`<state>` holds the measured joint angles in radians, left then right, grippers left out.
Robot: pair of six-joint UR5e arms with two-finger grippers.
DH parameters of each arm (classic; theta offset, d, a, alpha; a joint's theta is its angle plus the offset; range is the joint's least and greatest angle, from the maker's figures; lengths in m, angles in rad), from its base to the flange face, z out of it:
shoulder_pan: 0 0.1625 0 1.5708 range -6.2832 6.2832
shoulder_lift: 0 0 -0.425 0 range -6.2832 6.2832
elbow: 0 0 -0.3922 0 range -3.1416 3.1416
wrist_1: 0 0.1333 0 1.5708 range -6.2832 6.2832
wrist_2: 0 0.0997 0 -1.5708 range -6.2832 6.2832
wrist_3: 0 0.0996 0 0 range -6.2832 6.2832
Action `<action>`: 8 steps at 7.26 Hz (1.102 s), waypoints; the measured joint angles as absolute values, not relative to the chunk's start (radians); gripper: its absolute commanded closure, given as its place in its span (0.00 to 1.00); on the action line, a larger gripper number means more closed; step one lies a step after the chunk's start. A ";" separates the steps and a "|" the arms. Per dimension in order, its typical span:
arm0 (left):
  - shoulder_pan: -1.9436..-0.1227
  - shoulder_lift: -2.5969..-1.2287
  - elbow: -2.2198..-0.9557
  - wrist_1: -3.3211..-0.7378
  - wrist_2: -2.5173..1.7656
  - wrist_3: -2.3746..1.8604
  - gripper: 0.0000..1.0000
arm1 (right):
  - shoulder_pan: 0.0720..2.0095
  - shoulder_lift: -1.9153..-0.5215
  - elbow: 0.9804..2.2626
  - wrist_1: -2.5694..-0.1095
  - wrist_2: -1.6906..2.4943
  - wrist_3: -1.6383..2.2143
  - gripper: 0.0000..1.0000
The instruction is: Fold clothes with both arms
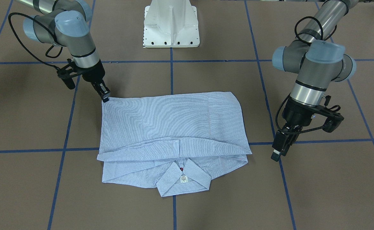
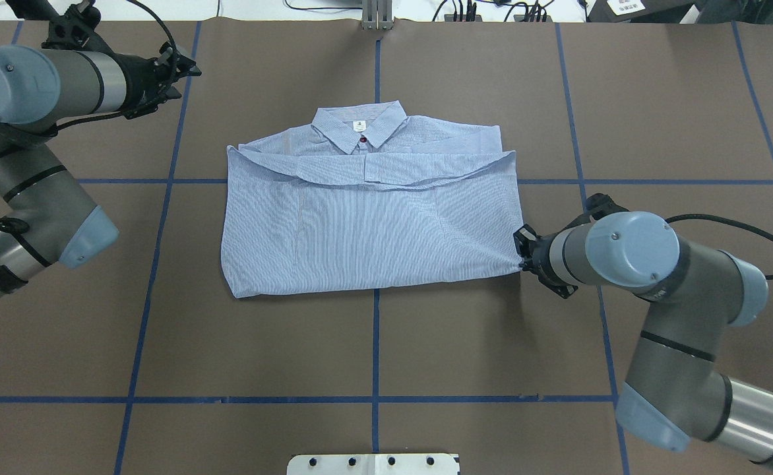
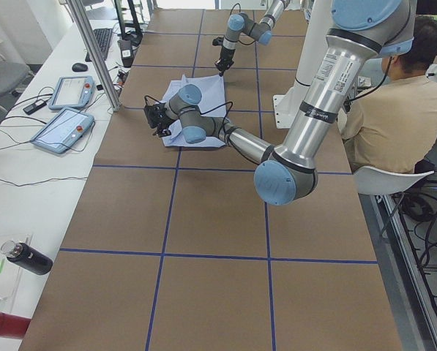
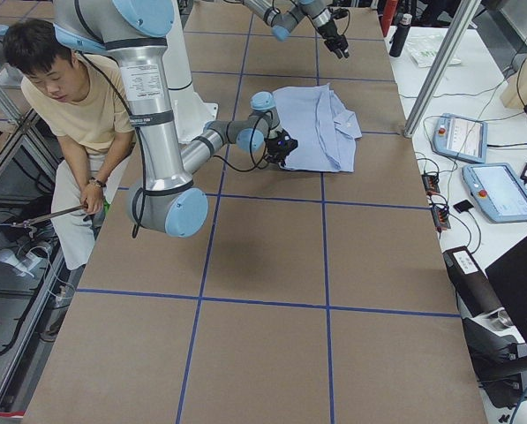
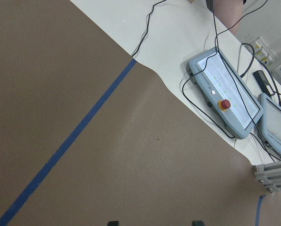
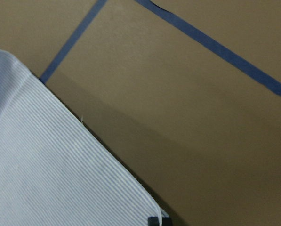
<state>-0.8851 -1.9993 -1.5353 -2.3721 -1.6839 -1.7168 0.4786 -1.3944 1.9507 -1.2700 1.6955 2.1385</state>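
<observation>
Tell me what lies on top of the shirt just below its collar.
The shirt's own folded-over fabric crosses there, below the collar. One red button shows; everything beneath the fold is covered.

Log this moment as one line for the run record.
shirt: folded, lying flat | right pincer: pinching shirt corner | left pincer: open, off shirt
</observation>
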 measured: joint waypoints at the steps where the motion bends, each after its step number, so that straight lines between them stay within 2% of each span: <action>1: -0.884 -1.996 -1.553 -2.365 -1.688 -1.720 0.40 | 0.426 -1.449 2.032 -1.279 1.708 2.140 1.00; 3: -0.871 -1.990 -1.592 -2.360 -1.708 -1.731 0.39 | 0.267 -1.493 2.173 -1.376 1.773 2.151 1.00; 4: -0.853 -1.976 -1.621 -2.359 -1.729 -1.733 0.39 | 0.154 -1.497 2.227 -1.451 1.790 2.154 0.57; 5: -0.827 -1.962 -1.641 -2.359 -1.739 -1.734 0.39 | 0.055 -1.499 2.263 -1.503 1.795 2.159 0.01; 7: -0.779 -1.948 -1.669 -2.359 -1.746 -1.760 0.38 | -0.083 -1.502 2.286 -1.538 1.752 2.251 0.00; 8: -0.736 -1.931 -1.703 -2.356 -1.745 -1.807 0.35 | -0.091 -1.500 2.289 -1.542 1.725 2.290 0.00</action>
